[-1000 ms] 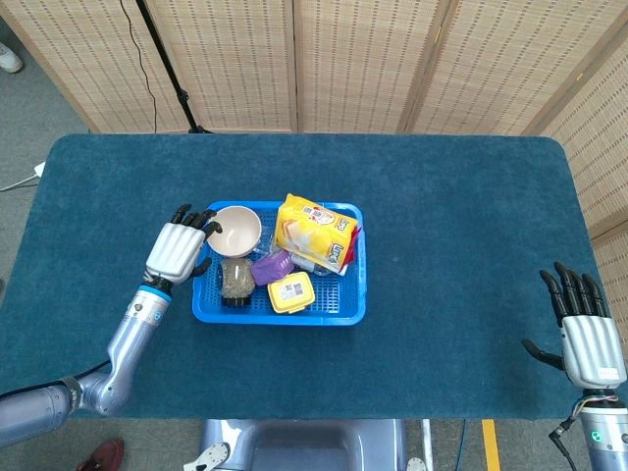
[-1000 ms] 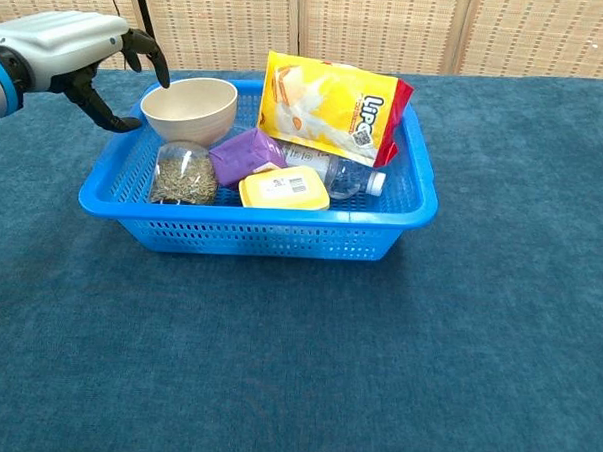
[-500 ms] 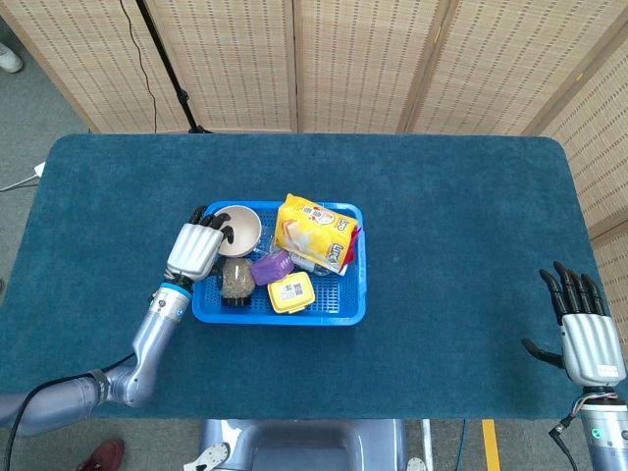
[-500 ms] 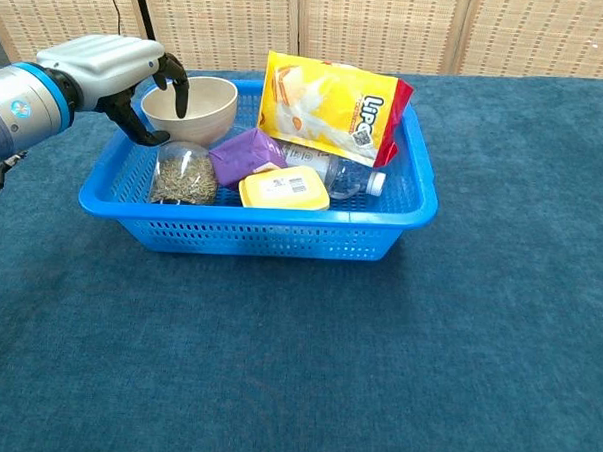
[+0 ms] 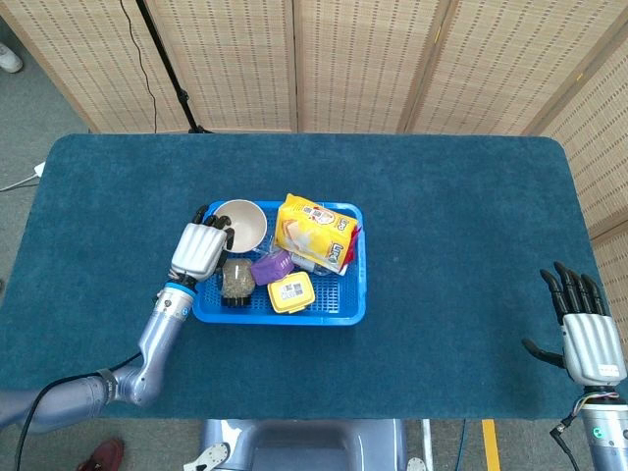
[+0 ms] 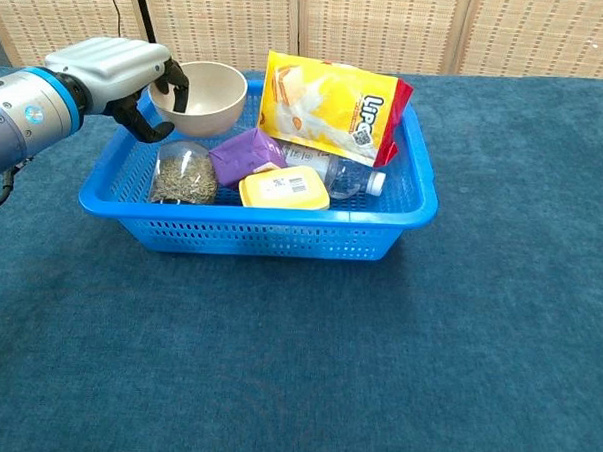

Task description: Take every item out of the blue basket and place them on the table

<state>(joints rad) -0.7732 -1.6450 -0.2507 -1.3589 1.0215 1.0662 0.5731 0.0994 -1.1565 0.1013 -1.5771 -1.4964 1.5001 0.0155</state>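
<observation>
Gripping bowl (image 6: 199,93) (snack bag (image 6: 329,105) reads "LiPO")

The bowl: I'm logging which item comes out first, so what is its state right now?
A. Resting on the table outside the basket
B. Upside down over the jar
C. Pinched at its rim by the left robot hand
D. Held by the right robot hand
C: the left robot hand has its fingers hooked over the bowl rim at the blue basket corner.

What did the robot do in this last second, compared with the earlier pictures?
The left hand moved from beside the blue basket to the bowl, gripped its rim and tipped it up. The snack bag, jar, purple packet, yellow box, bottle and right hand stayed put.
</observation>
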